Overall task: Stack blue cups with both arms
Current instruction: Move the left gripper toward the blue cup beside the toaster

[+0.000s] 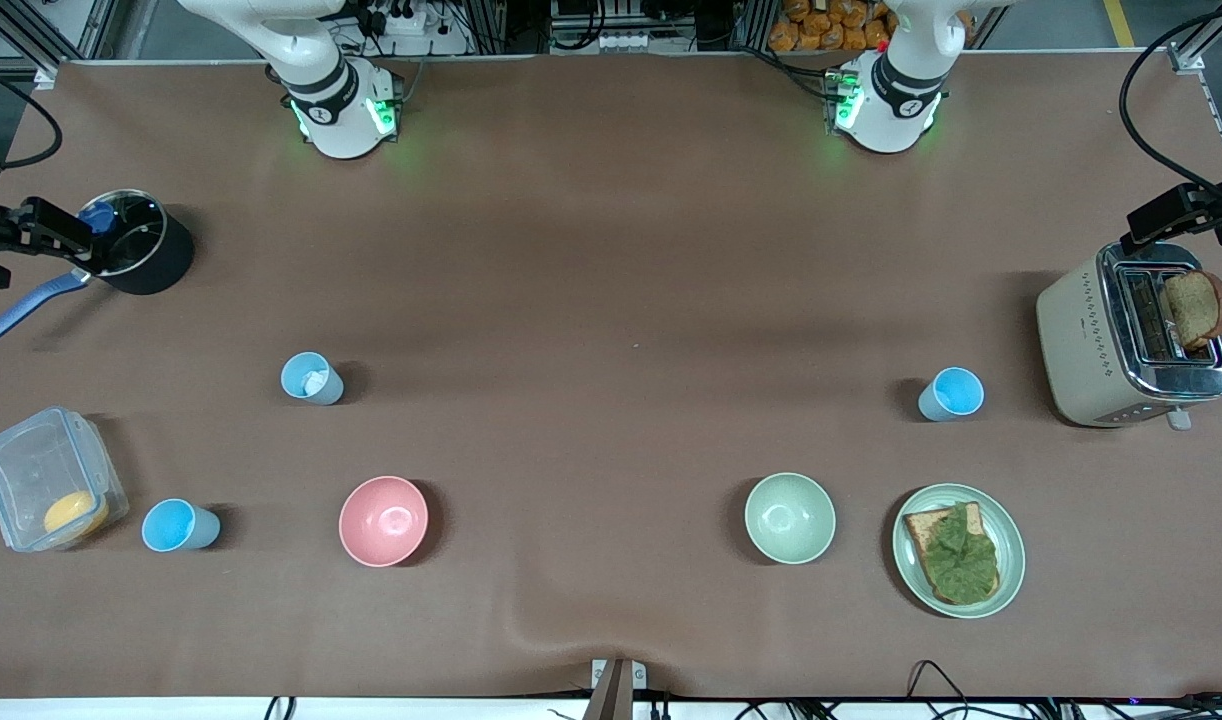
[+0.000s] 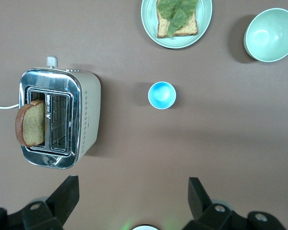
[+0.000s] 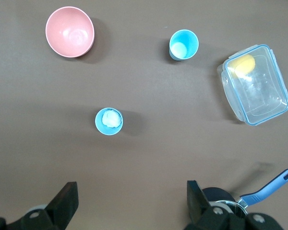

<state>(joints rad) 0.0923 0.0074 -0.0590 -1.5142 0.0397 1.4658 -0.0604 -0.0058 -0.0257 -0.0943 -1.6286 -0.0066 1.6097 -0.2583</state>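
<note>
Three blue cups stand upright on the brown table. One (image 1: 951, 393) is beside the toaster at the left arm's end; it also shows in the left wrist view (image 2: 162, 95). One (image 1: 311, 378) holds something white and shows in the right wrist view (image 3: 109, 121). The third (image 1: 179, 526) is beside the clear container and also shows there (image 3: 184, 44). My left gripper (image 2: 133, 187) is open and empty, high over the table near its base. My right gripper (image 3: 132, 189) is open and empty, high over its end. Both grippers show in the front view.
A pink bowl (image 1: 383, 520) and a pale green bowl (image 1: 789, 517) sit near the front camera. A plate of toast with lettuce (image 1: 1011, 560), a toaster (image 1: 1081, 350), a black pot (image 1: 161, 262) and a clear container (image 1: 21, 470) ring the table.
</note>
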